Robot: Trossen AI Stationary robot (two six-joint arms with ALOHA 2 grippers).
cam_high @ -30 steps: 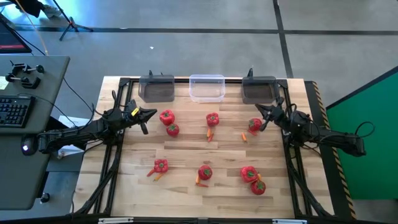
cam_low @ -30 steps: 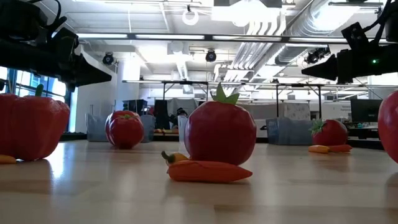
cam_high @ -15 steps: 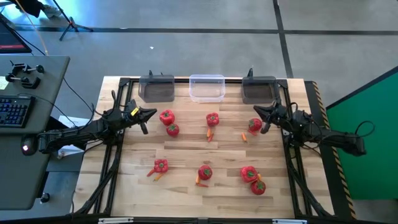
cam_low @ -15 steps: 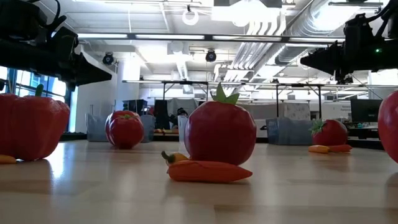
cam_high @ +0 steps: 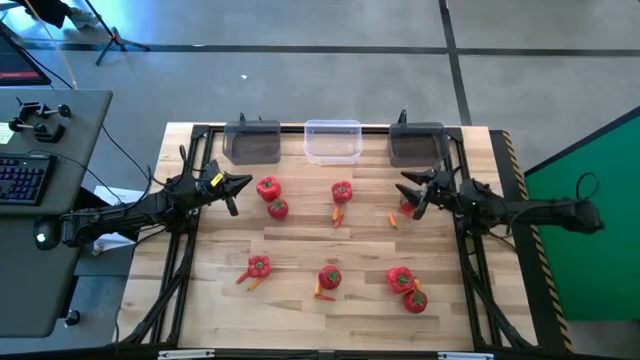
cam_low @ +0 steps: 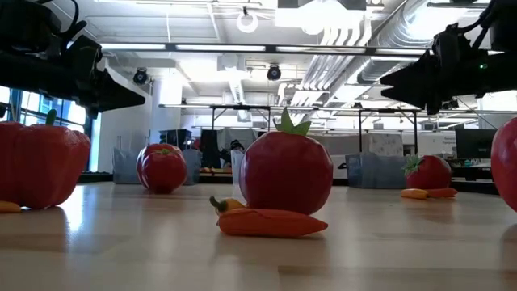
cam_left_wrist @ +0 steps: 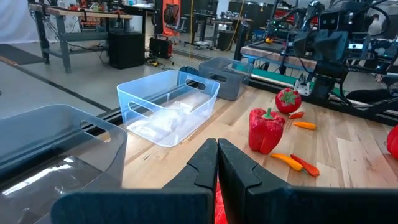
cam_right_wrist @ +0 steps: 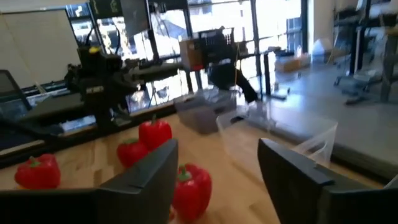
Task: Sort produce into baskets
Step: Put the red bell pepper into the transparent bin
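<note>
Red peppers and tomatoes lie scattered on the wooden table: two at the far left, one in the middle, several along the near side. Small orange and red chilli-like peppers lie beside them. Three baskets stand along the far edge: dark grey, clear, dark grey. My right gripper hangs open above a red piece that it partly hides, well off the table in the low view. My left gripper is shut, just left of the far-left pepper, holding nothing.
Black rails run along the table's left and right sides under the arms. A desk with a keyboard stands beyond the left edge. Bare wood lies between the far and near rows of produce.
My right gripper has opened and reached a little toward the table's left, coming over the red piece near the right rail, which now shows less from above. The produce has stayed where it was.
</note>
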